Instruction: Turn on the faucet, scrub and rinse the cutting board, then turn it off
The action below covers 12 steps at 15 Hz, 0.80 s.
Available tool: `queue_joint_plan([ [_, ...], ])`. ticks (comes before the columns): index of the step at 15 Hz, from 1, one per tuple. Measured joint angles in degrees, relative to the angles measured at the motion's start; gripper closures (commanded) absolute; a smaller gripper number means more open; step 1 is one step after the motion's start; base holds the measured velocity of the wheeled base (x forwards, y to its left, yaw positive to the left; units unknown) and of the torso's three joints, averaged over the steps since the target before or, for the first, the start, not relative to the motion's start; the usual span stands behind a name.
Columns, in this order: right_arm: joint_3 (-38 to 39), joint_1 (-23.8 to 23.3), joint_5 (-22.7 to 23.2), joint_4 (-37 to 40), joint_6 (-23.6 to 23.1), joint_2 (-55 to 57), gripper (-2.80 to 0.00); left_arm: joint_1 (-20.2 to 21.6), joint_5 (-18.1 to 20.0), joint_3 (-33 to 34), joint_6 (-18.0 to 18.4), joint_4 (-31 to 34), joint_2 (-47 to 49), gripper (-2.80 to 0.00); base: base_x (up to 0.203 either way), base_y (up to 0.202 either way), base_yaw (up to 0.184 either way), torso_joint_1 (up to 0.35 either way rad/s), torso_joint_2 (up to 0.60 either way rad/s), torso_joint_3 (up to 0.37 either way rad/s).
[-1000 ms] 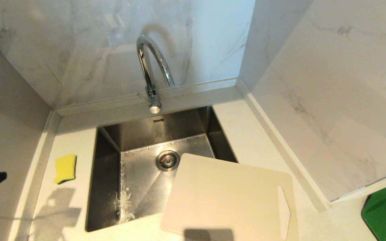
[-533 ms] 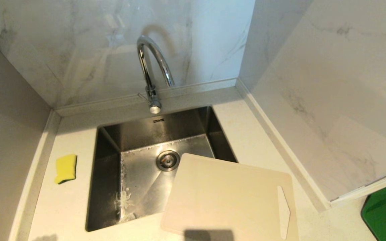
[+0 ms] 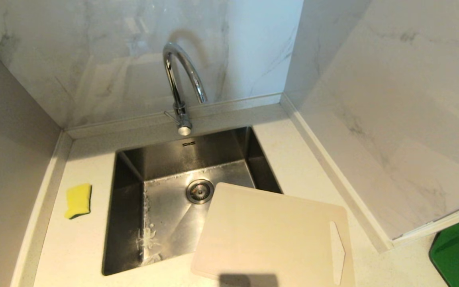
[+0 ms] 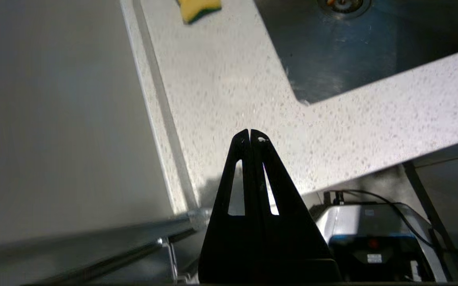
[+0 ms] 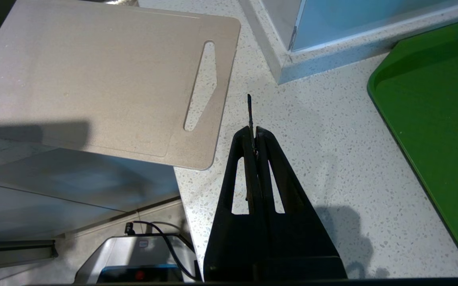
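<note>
While neither arm shows in the head view, a square stainless steel sink sits sunk into a pale speckled stone tabletop in a corner of white marbled wall panels. At the far rim of the sink stands the tall shiny chrome gooseneck faucet, its high arch curving toward the near side and its spout end hanging over the far edge of the basin, with a thin side lever sticking out to the left at its base. No water stream is visible. A round metal drain strainer lies in the basin floor.

The large thin rectangular beige-white plastic cutting board lies flat at the near right, partly on the tabletop and partly overhanging the near right corner of the sink, its elongated slot handle toward the right end. A small yellow sponge with a green underside rests on the tabletop left of the sink, well apart from the board. A dark green tray shows at the far right edge.

The left gripper hovers above the near left edge of the tabletop, fingers pressed together and empty. The right gripper hovers above the tabletop between the board and the green tray, likewise fully closed with nothing held.
</note>
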<state>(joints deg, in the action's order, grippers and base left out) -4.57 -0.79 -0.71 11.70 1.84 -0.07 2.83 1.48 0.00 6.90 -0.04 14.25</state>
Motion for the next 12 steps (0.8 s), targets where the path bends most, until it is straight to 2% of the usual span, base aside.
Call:
queue_joint_plan([
  [5, 0.0, 0.0, 0.0, 0.0, 0.0, 0.0, 0.00, -0.7, 0.1, -0.3, -2.0, 1.4, -5.1, 0.00, 0.000, 0.000, 0.000, 0.000, 0.00, 0.000],
  [8, 0.0, 0.0, 0.0, 0.0, 0.0, 0.0, 0.00, -1.6, -0.1, -0.4, -2.4, 1.0, -11.1, 0.00, 0.000, 0.000, 0.000, 0.000, 0.00, 0.000],
  [12, 0.0, 0.0, 0.0, 0.0, 0.0, 0.0, 0.00, -1.9, -0.2, -0.2, -2.9, 0.8, -13.9, 0.00, 0.000, 0.000, 0.000, 0.000, 0.00, 0.000],
])
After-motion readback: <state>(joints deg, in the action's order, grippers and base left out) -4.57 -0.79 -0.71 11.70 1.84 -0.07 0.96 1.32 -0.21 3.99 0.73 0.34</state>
